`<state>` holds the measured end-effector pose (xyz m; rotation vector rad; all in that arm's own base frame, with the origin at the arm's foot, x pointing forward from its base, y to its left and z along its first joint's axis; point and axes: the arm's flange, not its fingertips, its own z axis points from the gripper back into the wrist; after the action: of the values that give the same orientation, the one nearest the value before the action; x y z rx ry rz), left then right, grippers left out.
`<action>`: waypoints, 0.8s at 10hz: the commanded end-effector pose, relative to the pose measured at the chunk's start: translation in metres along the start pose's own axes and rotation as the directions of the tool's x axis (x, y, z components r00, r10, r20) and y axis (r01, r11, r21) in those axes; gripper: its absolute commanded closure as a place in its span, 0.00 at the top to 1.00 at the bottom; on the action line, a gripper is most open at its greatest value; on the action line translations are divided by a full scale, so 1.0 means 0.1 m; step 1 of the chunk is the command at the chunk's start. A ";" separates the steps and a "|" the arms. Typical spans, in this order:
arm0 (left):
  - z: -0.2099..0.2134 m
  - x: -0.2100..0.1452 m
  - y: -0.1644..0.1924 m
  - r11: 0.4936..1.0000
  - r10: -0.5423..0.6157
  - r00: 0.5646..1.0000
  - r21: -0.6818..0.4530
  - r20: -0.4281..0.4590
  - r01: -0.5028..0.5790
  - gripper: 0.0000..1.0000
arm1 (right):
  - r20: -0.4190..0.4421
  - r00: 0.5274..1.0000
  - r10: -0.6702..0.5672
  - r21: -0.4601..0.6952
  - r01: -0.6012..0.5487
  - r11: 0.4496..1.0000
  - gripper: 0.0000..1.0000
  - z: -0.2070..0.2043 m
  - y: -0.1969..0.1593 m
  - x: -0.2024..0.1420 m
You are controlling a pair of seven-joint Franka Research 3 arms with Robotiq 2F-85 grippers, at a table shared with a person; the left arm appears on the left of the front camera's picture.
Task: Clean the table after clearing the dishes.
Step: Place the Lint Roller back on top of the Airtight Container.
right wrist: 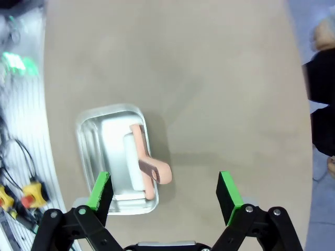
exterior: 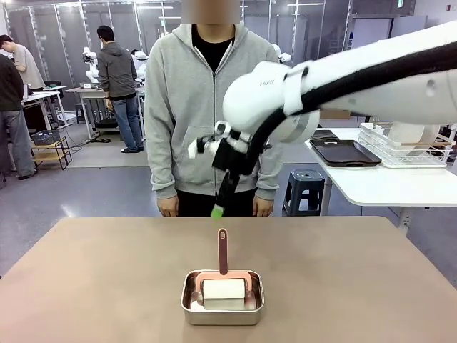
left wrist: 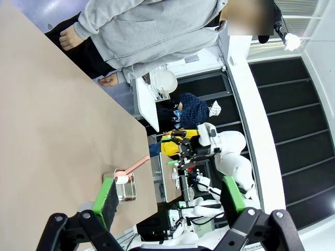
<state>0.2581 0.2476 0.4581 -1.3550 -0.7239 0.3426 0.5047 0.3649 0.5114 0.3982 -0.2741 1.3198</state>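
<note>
Right gripper (right wrist: 165, 191) hangs wide open and empty above the pink-handled roller (exterior: 223, 279) in its shiny rectangular steel pan (exterior: 222, 306); left gripper (left wrist: 170, 194) gapes empty over the matte tan table (exterior: 107, 279).

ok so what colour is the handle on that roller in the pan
Salmon pink, standing upright on the roller in the steel pan; the front view shows it best.

Steel pan (exterior: 222, 298) holding pink-handled lint roller (exterior: 223, 280), person in grey hoodie (exterior: 207, 93), white side table (exterior: 371, 180)

no text, label or number is legible anywhere.
</note>
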 end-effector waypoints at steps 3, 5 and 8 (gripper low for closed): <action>0.02 0.01 -0.02 1.000 -0.012 1.000 -0.015 0.001 0.012 1.00 | 0.320 0.829 -0.459 0.484 0.273 0.831 1.00 0.40 -0.14 -0.86; 0.02 0.01 -0.02 1.000 -0.012 1.000 -0.015 0.001 0.012 1.00 | 0.390 0.633 -0.669 0.733 0.226 0.641 1.00 0.63 -0.35 -1.65; 0.02 0.01 -0.02 1.000 -0.012 1.000 -0.015 0.001 0.012 1.00 | 0.351 0.453 -0.820 0.813 0.287 0.506 1.00 0.83 -0.55 -2.95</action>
<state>0.2582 0.2476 0.4582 -1.3547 -0.7238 0.3422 0.5033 0.0745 0.4625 1.5187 -0.2555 0.5060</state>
